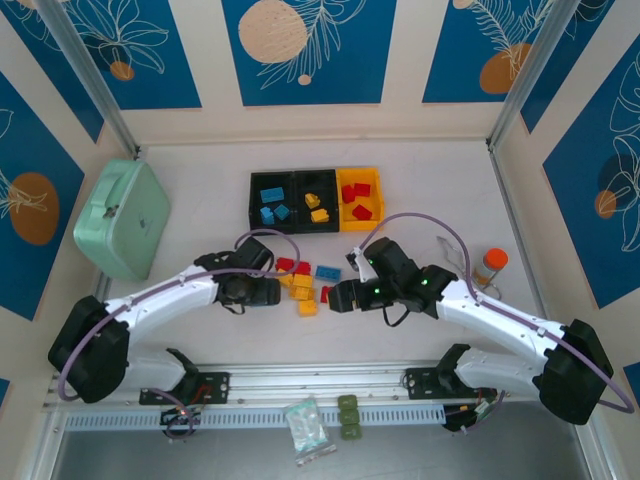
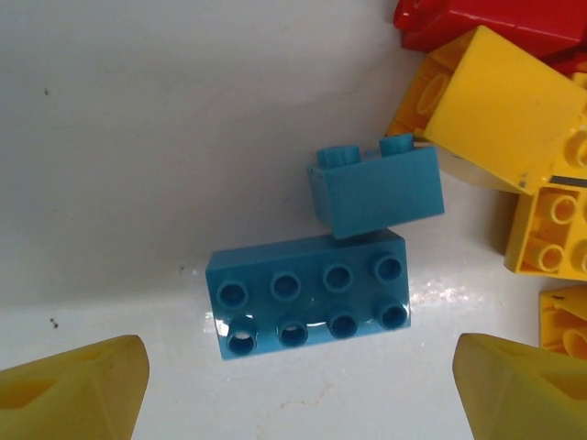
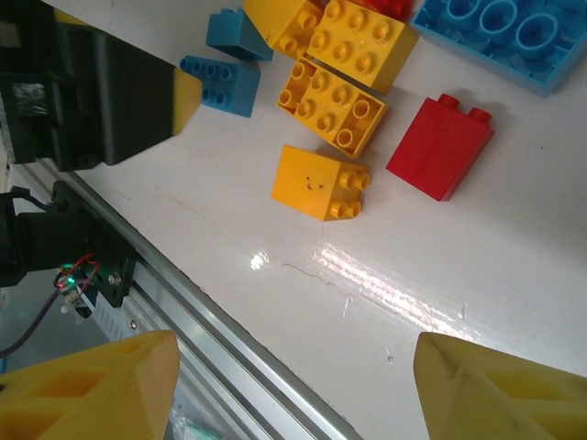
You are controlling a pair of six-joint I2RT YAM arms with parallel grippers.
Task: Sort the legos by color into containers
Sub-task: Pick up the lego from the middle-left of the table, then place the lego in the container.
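Three containers stand in a row at the back: a black bin (image 1: 252, 203) holding blue legos, a black bin (image 1: 316, 176) holding yellow ones, and a yellow bin (image 1: 380, 196) holding red ones. Loose legos lie between my arms. My left gripper (image 2: 298, 394) is open just short of a flat blue brick (image 2: 307, 291) that touches a smaller blue brick (image 2: 376, 191); nothing is between its fingers. My right gripper (image 3: 293, 394) is open over bare table near the front rail, short of a small yellow brick (image 3: 316, 183) and a red brick (image 3: 440, 147).
A mint-green case (image 1: 122, 217) sits at the left. An orange-capped vial (image 1: 490, 265) stands behind my right arm. Yellow bricks (image 2: 500, 110) and red ones (image 2: 486, 18) crowd the right of the blue pair. Green blocks (image 1: 348, 415) lie below the rail.
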